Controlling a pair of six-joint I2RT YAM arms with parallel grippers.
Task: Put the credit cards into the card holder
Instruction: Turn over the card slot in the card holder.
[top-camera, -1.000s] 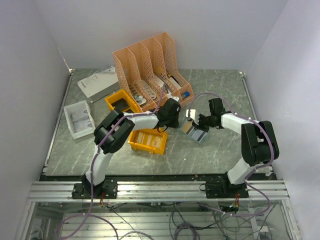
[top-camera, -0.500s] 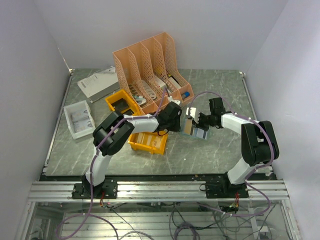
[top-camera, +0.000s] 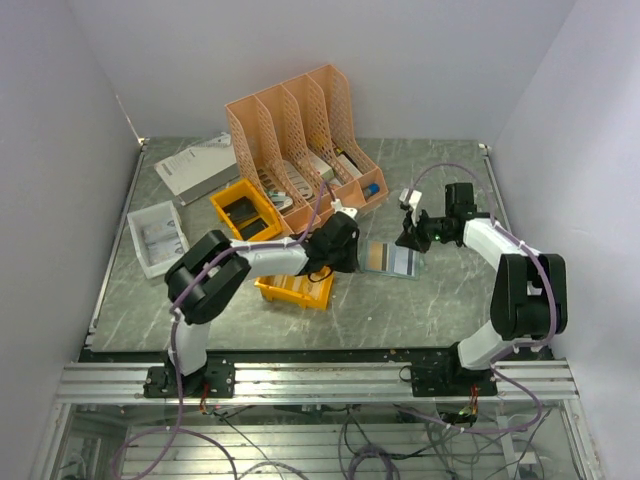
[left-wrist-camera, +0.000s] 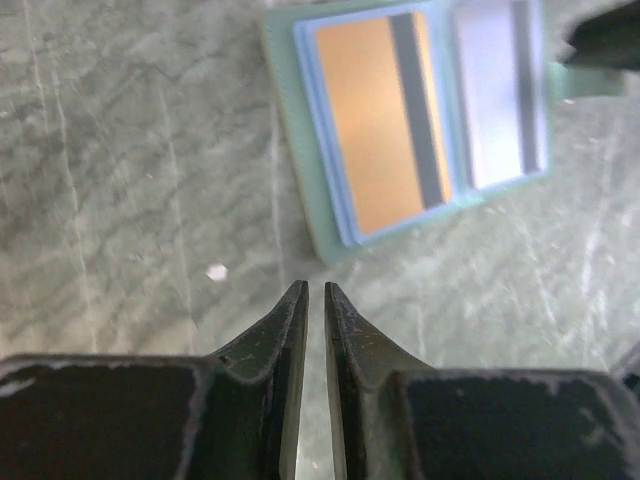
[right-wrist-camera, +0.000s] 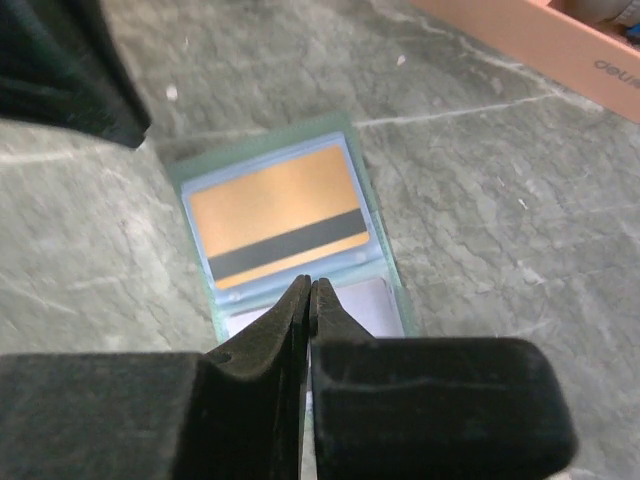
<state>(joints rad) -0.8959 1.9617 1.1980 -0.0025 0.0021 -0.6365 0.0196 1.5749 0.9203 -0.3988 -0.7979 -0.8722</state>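
**Card holder lies open between my two pincers**

A peach file rack (top-camera: 300, 120) stands at the back of the tabletop (top-camera: 440, 310), its slots holding odds and ends. A yellow bin (top-camera: 243, 208) sits at the rack's foot. A second yellow bin (top-camera: 292, 288) lies nearer, partly hidden under my left forearm. Off to the left are a white tray (top-camera: 157, 238) and a flat grey booklet (top-camera: 195, 165). In my right wrist view the rack's base shows small dark print, too blurred for me to read.

The card holder (left-wrist-camera: 292, 170) lies opened flat on the tabletop, right of the nearer bin, its light blue inside facing up. In the top view its long axis runs left to right. The tan-brown card (left-wrist-camera: 375, 120) fills the left half and the pale card (left-wrist-camera: 495, 95) the right. Each card bears a dark stripe and no lettering that I can see. The stripes run across the holder's length.

My left pincer (left-wrist-camera: 312, 290) hovers just short of the holder's left edge. Its fingers are drawn almost together, with only a slit between them and nothing in it. My right pincer (right-wrist-camera: 308, 285) has its fingers pressed together, tips over the seam between the two cards. They do not touch the holder.
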